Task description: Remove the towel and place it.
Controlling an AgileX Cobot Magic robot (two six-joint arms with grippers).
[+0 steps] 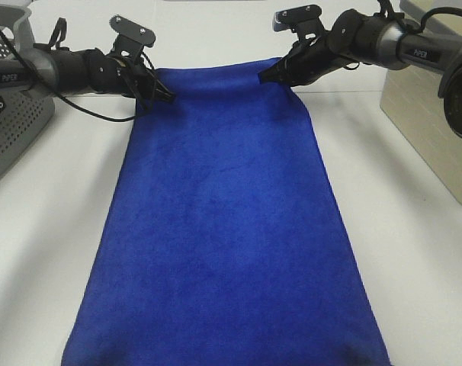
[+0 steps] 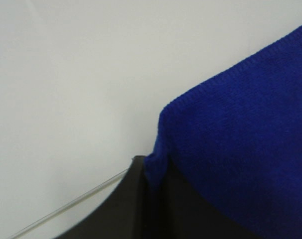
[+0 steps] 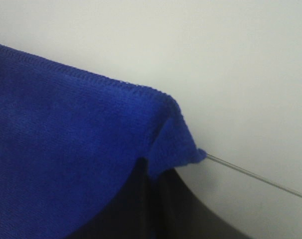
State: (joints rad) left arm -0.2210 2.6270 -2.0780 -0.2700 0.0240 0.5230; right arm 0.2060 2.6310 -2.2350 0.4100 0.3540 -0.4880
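The deep royal-blue towel (image 1: 223, 213) hangs stretched out from its far edge down toward the near edge of the white table (image 1: 40, 252). My left gripper (image 1: 164, 96) is shut on the towel's far left corner, which shows pinched in the left wrist view (image 2: 158, 159). My right gripper (image 1: 267, 77) is shut on the far right corner, which shows pinched in the right wrist view (image 3: 166, 149). The far edge runs taut between the two grippers. The white tag is not visible.
A grey perforated basket (image 1: 10, 126) stands at the left edge of the table. A beige box (image 1: 437, 130) stands at the right. Bare white table lies on both sides of the towel.
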